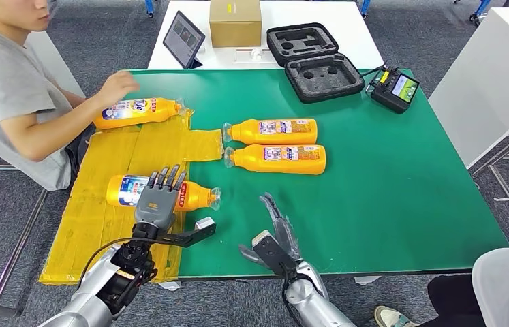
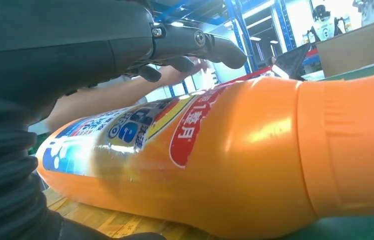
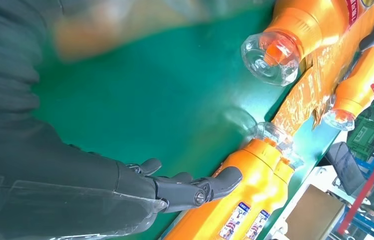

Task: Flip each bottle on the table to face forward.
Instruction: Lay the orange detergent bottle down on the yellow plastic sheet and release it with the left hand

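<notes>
Resting the left hand [image 1: 158, 197] over the near bottle [image 1: 197, 195], grip unclear — right hand [image 1: 277, 235] spread, holding nothing — seemingly early, the two middle bottles [image 1: 275, 144] apparently waiting.

- Near bottle [image 1: 163, 193]: orange, clear cap, lying on its side at 8 o'clock on yellow sheet, cap toward 3.
- Far-left bottle [image 1: 139, 112]: on side at 10 o'clock, label up.
- Centre pair, bottle [image 1: 272, 131] and bottle [image 1: 277, 159]: side by side, parallel, caps toward 9.
</notes>
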You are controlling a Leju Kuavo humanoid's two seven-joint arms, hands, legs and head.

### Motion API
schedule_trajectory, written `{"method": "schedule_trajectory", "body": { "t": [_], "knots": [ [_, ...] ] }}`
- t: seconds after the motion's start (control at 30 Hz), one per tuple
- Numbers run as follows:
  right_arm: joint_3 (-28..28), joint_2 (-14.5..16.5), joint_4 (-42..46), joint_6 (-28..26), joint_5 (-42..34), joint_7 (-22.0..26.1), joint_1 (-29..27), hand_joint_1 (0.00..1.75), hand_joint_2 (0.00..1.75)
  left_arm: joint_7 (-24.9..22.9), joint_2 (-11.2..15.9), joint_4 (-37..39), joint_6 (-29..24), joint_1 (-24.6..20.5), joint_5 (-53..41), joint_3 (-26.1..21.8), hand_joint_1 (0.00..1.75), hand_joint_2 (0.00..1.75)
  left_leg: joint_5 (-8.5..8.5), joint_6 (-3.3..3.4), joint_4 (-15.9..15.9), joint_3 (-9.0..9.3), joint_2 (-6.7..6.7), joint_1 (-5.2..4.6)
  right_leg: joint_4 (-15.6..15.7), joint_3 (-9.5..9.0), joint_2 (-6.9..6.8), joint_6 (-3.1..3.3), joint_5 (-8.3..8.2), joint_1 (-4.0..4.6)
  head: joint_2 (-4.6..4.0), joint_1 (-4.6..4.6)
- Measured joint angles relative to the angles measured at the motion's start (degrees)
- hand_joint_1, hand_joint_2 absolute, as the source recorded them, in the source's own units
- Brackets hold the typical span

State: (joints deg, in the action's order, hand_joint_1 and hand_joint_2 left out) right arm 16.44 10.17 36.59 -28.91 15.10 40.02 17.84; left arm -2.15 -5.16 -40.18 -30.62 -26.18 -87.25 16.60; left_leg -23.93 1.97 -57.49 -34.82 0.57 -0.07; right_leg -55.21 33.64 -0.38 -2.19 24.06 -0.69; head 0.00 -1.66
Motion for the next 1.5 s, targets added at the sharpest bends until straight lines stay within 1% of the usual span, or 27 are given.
{"method": "schedule_trajectory", "body": {
  "t": [0.1,0.17,0.5,0.6,0.73,0.8,0.9,0.97,1.13,1.2,1.27,1.33,1.4,1.5],
  "knots": [
    [0.00,-0.01,0.00,0.01,-0.01,0.00,0.12,0.00,1.75,0.18,0.00,-0.39,-1.49,0.32,-0.10,0.01,0.00,1.75,0.01,-0.01,0.00,0.00,0.00,0.00,0.00,0.00,0.00,0.00,0.00,0.00,0.00,0.00],
    [0.00,-0.02,0.00,-0.02,-0.09,0.00,0.16,0.00,1.75,0.33,-0.01,-1.93,-2.45,1.19,-0.15,0.03,0.00,1.75,0.01,-0.01,0.00,-0.01,0.01,0.00,0.00,0.01,0.00,0.00,0.00,0.00,0.00,0.00],
    [0.30,-0.29,0.09,-0.56,-0.72,0.00,-0.03,0.00,1.75,3.29,0.07,-19.02,-1.88,8.75,1.34,1.38,0.00,1.75,0.00,0.00,0.00,-0.12,0.00,-0.01,0.00,0.10,-0.01,0.00,0.01,-0.01,0.00,0.01],
    [0.37,-0.37,0.09,-0.56,-0.72,0.00,0.01,0.00,1.75,3.85,0.22,-22.83,-1.69,9.81,2.22,1.88,0.00,1.75,0.00,0.00,0.00,-0.11,-0.01,-0.01,0.00,0.09,-0.01,0.00,0.00,-0.01,0.00,0.01],
    [0.38,-0.38,0.09,-0.56,-0.76,0.00,0.12,0.00,1.75,5.62,0.49,-25.26,-1.67,10.19,5.36,2.19,0.00,1.75,0.01,-0.01,0.00,-0.11,-0.03,0.00,0.00,0.09,-0.01,0.00,0.00,0.00,0.00,0.00],
    [0.41,-0.38,0.09,-0.56,-0.81,0.00,0.30,0.00,1.75,7.47,0.61,-25.82,-1.82,10.23,8.42,2.42,0.00,1.75,0.01,-0.02,0.00,-0.11,-0.03,0.00,0.00,0.09,-0.01,0.00,0.00,0.00,0.00,0.00],
    [0.62,-0.38,0.09,-0.62,-0.98,0.00,0.71,0.00,1.75,12.05,0.78,-26.87,-2.50,10.43,15.82,2.84,0.00,1.75,0.02,-0.02,0.00,-0.11,-0.03,0.00,0.00,0.09,-0.01,0.00,0.00,-0.01,0.00,0.00],
    [0.79,-0.38,0.09,-0.66,-1.05,0.00,0.96,0.00,1.75,14.29,0.85,-27.56,-2.83,10.60,19.46,3.11,0.00,1.75,0.02,-0.02,0.00,-0.11,-0.03,0.00,0.00,0.09,-0.02,0.00,0.00,-0.01,0.00,0.01],
    [0.95,-0.36,0.09,-0.67,-1.06,0.00,1.17,0.00,1.75,15.29,0.97,-28.38,-2.88,10.91,21.04,3.33,0.00,1.75,0.01,-0.02,0.00,-0.12,-0.03,-0.01,0.00,0.09,-0.02,0.00,0.00,-0.01,0.00,0.01],
    [1.00,-0.36,0.09,-0.67,-1.27,0.00,1.19,0.00,1.75,16.40,1.00,-28.57,-2.84,11.00,22.78,3.37,0.00,1.75,0.01,-0.02,0.00,-0.12,-0.03,-0.01,0.00,0.10,-0.02,0.00,0.00,-0.01,0.00,0.00],
    [1.10,-0.37,0.24,-0.57,-1.97,0.00,1.08,0.00,1.75,19.40,0.97,-28.78,-2.33,11.14,28.10,3.38,0.00,1.75,0.01,-0.02,0.00,-0.11,-0.03,-0.01,0.00,0.10,-0.02,0.00,0.00,-0.01,0.00,0.00],
    [1.23,-0.38,0.97,0.41,-3.48,0.00,0.66,0.00,1.75,24.07,0.79,-28.86,-1.21,11.44,36.79,3.29,0.00,1.75,0.01,-0.02,0.00,-0.11,-0.03,-0.01,0.00,0.10,-0.01,0.00,0.00,-0.01,0.00,0.00],
    [1.29,-0.45,2.65,3.15,-5.79,0.00,-0.21,0.00,1.75,28.92,0.35,-28.86,-0.22,12.11,45.40,3.05,0.00,1.75,0.01,-0.02,0.00,-0.11,-0.03,0.00,0.00,0.10,-0.01,0.00,0.00,-0.01,0.00,0.01],
    [1.28,-0.77,6.44,9.30,-9.55,0.00,-2.13,0.00,1.75,33.44,-0.41,-28.73,1.12,13.42,52.52,2.75,0.00,1.75,0.01,-0.02,0.00,-0.12,-0.02,-0.01,0.00,0.12,-0.02,0.00,0.01,-0.01,0.00,0.01]
  ]
}}
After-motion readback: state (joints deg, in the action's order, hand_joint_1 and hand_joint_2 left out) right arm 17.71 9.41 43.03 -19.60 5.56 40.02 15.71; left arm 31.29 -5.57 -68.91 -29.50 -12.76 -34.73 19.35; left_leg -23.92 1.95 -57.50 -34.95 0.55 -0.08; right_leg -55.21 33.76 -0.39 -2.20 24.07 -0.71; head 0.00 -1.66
